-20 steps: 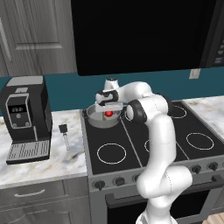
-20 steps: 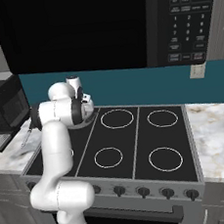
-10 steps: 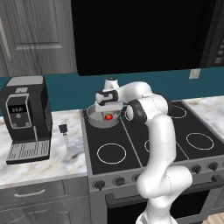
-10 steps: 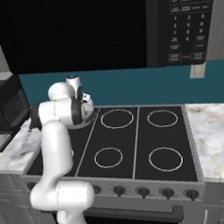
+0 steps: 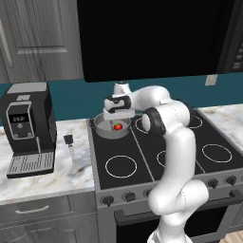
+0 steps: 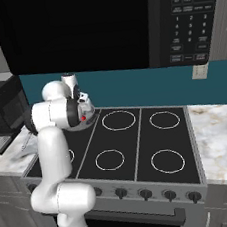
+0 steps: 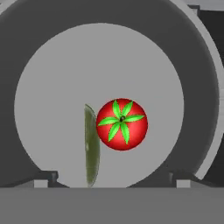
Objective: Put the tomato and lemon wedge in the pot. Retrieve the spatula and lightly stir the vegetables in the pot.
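Observation:
The grey pot (image 5: pixel 100 129) stands on the stove's back left burner. On its floor the red tomato (image 7: pixel 121 124) rests stem up, touching the pale green lemon wedge (image 7: pixel 91 146), which stands on edge to its left. My gripper (image 5: pixel 117 114) hangs open just above the pot, its fingertips (image 7: pixel 46 176) wide apart and holding nothing. From the left base view the tomato (image 5: pixel 116 126) shows inside the pot, below the hand. In the right base view the tomato (image 6: pixel 84 118) peeks out past my arm. The spatula (image 5: pixel 70 146) lies on the marble counter left of the stove, black head away from me.
A black coffee machine (image 5: pixel 26 128) stands on the counter at the far left, beyond the spatula. The black stovetop (image 5: pixel 156 152) has several white burner rings. A dark microwave (image 6: pixel 125 24) hangs over the stove, close above my arm.
The jaws have spread wider and let go of the tomato, which has sunk a little onto the pot's floor. The arm has drawn back a little, raising the hand slightly.

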Controlling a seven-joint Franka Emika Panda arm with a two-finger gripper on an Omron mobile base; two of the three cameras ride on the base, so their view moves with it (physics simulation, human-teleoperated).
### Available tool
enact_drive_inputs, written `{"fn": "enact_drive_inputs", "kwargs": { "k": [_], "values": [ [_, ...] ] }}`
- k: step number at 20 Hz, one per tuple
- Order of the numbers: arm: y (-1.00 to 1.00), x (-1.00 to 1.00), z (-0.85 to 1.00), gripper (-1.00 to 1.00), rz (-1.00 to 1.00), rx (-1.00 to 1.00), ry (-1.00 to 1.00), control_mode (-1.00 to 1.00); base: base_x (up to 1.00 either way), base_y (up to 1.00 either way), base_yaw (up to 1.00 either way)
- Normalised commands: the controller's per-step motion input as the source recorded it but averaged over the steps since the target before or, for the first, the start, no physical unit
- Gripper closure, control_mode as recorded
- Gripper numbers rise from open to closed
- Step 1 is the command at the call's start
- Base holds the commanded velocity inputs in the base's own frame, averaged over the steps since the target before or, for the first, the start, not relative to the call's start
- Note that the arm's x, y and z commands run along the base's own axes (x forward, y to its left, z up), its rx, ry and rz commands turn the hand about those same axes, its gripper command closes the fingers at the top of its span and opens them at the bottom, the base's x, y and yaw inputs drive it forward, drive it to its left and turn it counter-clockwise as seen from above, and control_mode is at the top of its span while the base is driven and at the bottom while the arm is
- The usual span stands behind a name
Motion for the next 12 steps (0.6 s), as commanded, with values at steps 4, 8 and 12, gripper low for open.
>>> {"fn": "enact_drive_inputs", "kwargs": {
  "k": [4,8,12],
  "values": [
    [0.00,-0.49,-0.01,-1.00,0.03,0.00,-0.03,-1.00,0.00,0.00,0.00],
    [0.00,-0.44,0.26,-1.00,0.02,0.00,-0.05,-1.00,0.00,0.00,0.00],
    [0.00,-0.43,0.55,-1.00,0.00,0.00,-0.10,-1.00,0.00,0.00,0.00]
  ]
}}
